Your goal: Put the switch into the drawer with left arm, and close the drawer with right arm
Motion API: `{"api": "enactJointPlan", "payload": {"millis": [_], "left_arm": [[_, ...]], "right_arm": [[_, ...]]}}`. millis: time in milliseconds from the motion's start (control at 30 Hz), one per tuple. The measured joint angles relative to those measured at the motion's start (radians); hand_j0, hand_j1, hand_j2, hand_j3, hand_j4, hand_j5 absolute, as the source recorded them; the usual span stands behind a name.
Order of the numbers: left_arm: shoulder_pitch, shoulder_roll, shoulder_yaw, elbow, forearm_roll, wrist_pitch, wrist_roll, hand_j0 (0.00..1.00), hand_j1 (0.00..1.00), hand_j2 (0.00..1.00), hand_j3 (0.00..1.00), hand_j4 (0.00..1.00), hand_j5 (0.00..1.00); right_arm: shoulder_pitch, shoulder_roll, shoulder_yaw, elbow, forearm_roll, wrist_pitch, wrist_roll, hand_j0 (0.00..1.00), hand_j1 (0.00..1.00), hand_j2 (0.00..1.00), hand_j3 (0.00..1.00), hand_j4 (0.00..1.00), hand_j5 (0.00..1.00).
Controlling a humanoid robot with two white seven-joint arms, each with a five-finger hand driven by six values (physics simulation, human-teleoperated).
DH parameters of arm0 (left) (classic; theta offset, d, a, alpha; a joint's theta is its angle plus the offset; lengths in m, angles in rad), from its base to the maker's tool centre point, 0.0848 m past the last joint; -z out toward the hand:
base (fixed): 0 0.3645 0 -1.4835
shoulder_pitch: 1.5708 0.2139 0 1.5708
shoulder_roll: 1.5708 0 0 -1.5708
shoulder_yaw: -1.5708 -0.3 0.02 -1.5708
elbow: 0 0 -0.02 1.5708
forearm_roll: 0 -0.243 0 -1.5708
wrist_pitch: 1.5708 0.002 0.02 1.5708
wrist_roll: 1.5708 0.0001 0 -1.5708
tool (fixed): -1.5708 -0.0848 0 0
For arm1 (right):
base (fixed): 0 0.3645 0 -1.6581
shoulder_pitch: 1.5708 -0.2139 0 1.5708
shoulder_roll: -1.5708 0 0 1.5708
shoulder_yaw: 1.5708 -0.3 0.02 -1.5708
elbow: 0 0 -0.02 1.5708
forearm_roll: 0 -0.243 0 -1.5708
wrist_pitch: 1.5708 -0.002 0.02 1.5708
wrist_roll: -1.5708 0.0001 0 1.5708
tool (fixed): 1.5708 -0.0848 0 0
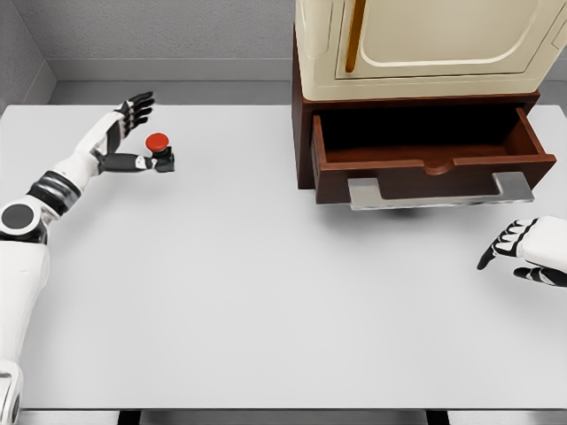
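1. Nearest the camera, the white worktop [266,310] spreads out bare in front.
2. At the right edge, the right robot hand [524,254] hovers low with fingers loosely spread, holding nothing.
3. At far left, the left robot hand [133,133] is released: fingers splayed upward, thumb reaching to the switch [159,151], unclasped.
4. That red-capped switch sits on the worktop, well apart from the open drawer [425,159] under the cream cabinet [425,44].

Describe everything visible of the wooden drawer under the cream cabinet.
The dark reddish-brown wooden drawer is pulled fully open beneath the cream cabinet, in a matching brown base. Its interior looks empty and shadowed. The front panel has a curved notch in its top edge and a flat grey metal handle below. It overhangs the white table; nothing touches it.
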Motion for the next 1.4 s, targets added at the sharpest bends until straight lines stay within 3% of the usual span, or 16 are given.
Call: {"api": "enactJointPlan", "payload": {"millis": [333, 433, 500, 867, 1000, 1400], "left_arm": [[-0.002, -0.034, -0.004, 0.03, -0.071, 0.0, 0.107, 1.0, 1.0, 1.0, 1.0, 1.0, 1.0], [-0.002, -0.039, -0.007, 0.037, -0.086, 0.0, 0.116, 1.0, 1.0, 1.0, 1.0, 1.0, 1.0], [-0.002, -0.041, -0.013, 0.038, -0.091, 0.0, 0.119, 0.94, 0.94, 0.94, 0.94, 0.94, 0.94], [0.0, -0.048, -0.017, 0.081, -0.119, -0.002, 0.122, 0.94, 0.94, 0.94, 0.94, 0.94, 0.94], [-0.002, -0.048, -0.015, 0.095, -0.118, -0.002, 0.123, 0.7, 0.7, 0.7, 0.7, 0.7, 0.7], [0.0, -0.046, -0.013, 0.096, -0.116, -0.021, 0.123, 0.49, 0.49, 0.49, 0.49, 0.49, 0.49]], "right_arm": [[0.0, -0.001, 0.0, 0.0, 0.0, 0.0, 0.0, 0.63, 0.63, 0.63, 0.63, 0.63, 0.63], [0.0, -0.001, 0.0, 0.0, 0.0, 0.0, 0.0, 0.63, 0.63, 0.63, 0.63, 0.63, 0.63], [0.0, -0.001, 0.001, 0.0, 0.0, 0.0, 0.0, 0.63, 0.63, 0.63, 0.63, 0.63, 0.63], [0.0, -0.003, -0.001, 0.0, -0.001, 0.0, 0.0, 0.63, 0.63, 0.63, 0.63, 0.63, 0.63], [0.0, -0.003, -0.001, 0.0, -0.001, 0.0, 0.0, 0.63, 0.63, 0.63, 0.63, 0.63, 0.63], [0.002, -0.004, -0.002, 0.0, -0.002, 0.0, 0.0, 0.63, 0.63, 0.63, 0.63, 0.63, 0.63]]}}
